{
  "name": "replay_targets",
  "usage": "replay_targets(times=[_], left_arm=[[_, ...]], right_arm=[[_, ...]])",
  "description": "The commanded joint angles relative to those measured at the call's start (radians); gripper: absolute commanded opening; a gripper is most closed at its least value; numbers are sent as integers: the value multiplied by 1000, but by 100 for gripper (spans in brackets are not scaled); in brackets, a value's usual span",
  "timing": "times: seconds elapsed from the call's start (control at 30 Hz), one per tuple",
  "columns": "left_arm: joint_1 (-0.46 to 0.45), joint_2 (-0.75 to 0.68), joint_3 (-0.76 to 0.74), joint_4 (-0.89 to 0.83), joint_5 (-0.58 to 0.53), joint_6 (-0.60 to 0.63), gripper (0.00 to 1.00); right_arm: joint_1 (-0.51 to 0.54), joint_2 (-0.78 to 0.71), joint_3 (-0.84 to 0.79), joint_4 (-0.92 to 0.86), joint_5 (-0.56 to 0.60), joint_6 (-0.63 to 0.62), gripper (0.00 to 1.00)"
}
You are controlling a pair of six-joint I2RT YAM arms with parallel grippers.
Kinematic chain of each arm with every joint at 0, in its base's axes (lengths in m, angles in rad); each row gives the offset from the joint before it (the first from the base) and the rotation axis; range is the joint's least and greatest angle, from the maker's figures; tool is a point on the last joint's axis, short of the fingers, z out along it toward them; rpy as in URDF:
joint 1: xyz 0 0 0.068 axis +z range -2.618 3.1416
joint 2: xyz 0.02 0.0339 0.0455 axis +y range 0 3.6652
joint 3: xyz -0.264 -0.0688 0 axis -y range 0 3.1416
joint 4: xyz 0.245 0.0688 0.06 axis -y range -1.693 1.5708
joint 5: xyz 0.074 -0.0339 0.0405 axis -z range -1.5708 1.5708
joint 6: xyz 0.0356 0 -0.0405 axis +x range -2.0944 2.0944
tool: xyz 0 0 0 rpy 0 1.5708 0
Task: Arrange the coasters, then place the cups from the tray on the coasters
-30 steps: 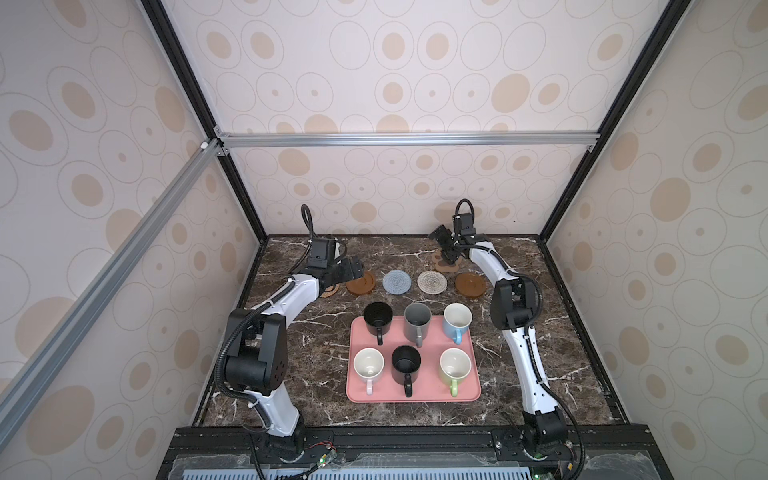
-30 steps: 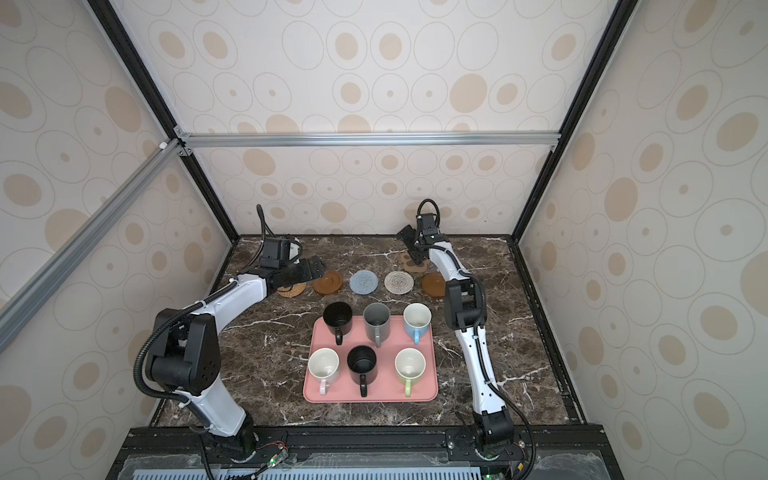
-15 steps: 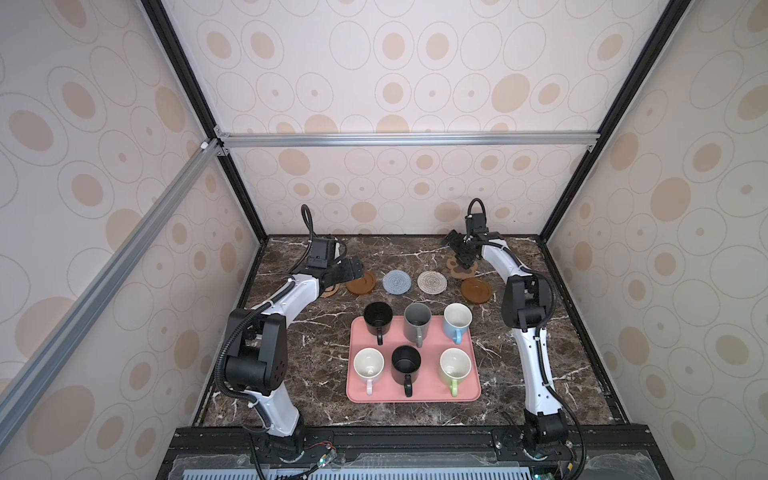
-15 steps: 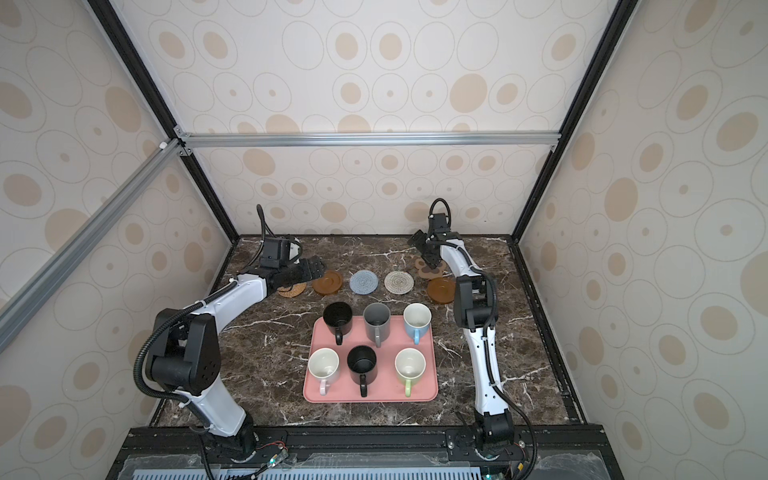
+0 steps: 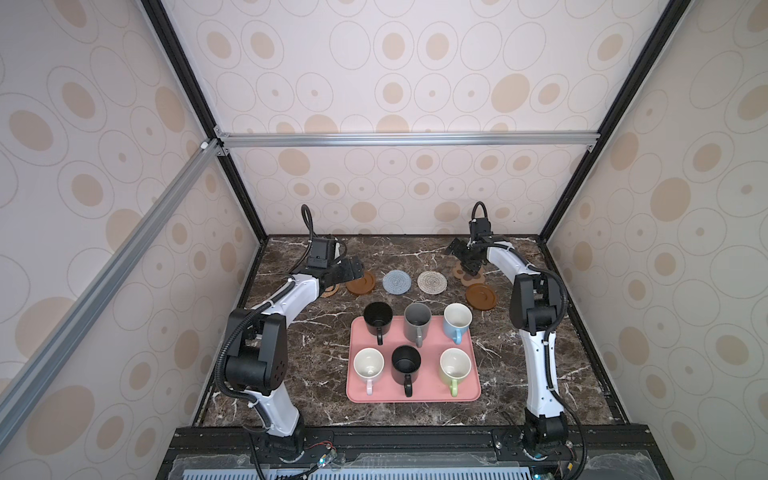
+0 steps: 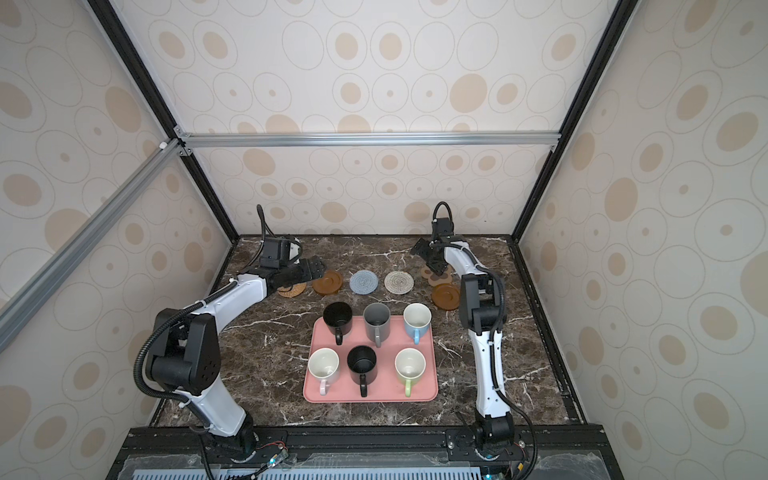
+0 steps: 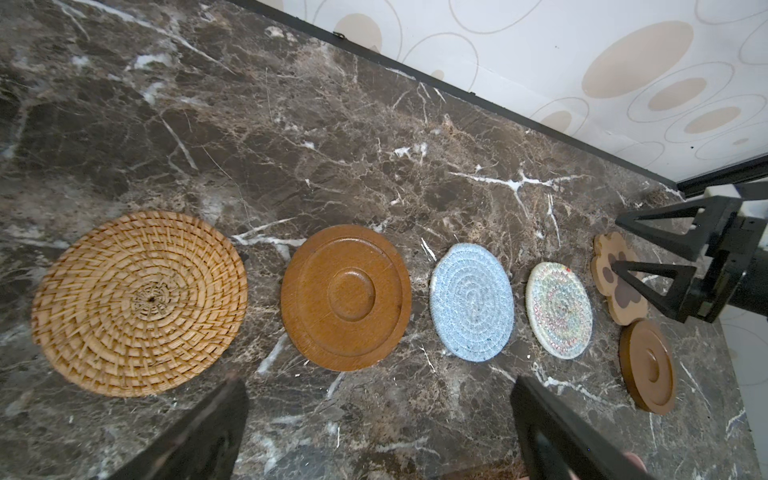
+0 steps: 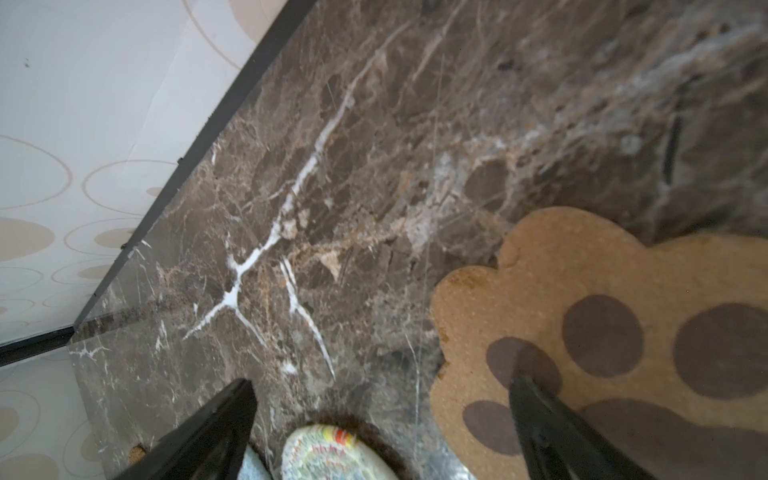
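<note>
Six coasters lie along the back: rattan disc (image 7: 139, 301), brown disc (image 5: 360, 283), blue-grey round (image 5: 397, 281), cream round (image 5: 432, 281), paw coaster (image 8: 582, 299) and, nearer the front, a second brown disc (image 5: 481, 296). The pink tray (image 5: 415, 400) holds six cups: black (image 5: 377, 318), grey (image 5: 417, 319), light blue (image 5: 457, 321), pale pink (image 5: 368, 365), black (image 5: 406, 363), light green (image 5: 455, 365). My left gripper (image 5: 353, 270) hovers open and empty over the rattan and first brown disc. My right gripper (image 8: 382, 380) is open, one finger (image 8: 540, 415) over the paw coaster.
Patterned walls with black frame posts close in the marble table (image 5: 316, 332) at the back and both sides. The back wall runs just behind the coaster row. Bare marble lies left and right of the tray.
My right arm has swung to the right, bringing the paw coaster along to the front right. The right-hand brown disc lies slightly farther to the front right. The left arm has stayed put.
</note>
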Motion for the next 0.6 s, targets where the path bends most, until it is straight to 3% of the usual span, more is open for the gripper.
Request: replay_targets(times=[0.0,0.3,0.57], left_arm=[[5,9,40,-10,4,25,100],[5,4,25,1,3,13,100],[4,3,16,12,3,0,100]], right_arm=[[-3,10,-96,-144,-1,0,100],[21,-66,-245,-92,-16,15,100],[44,-73,-266,-82,-44,15,100]])
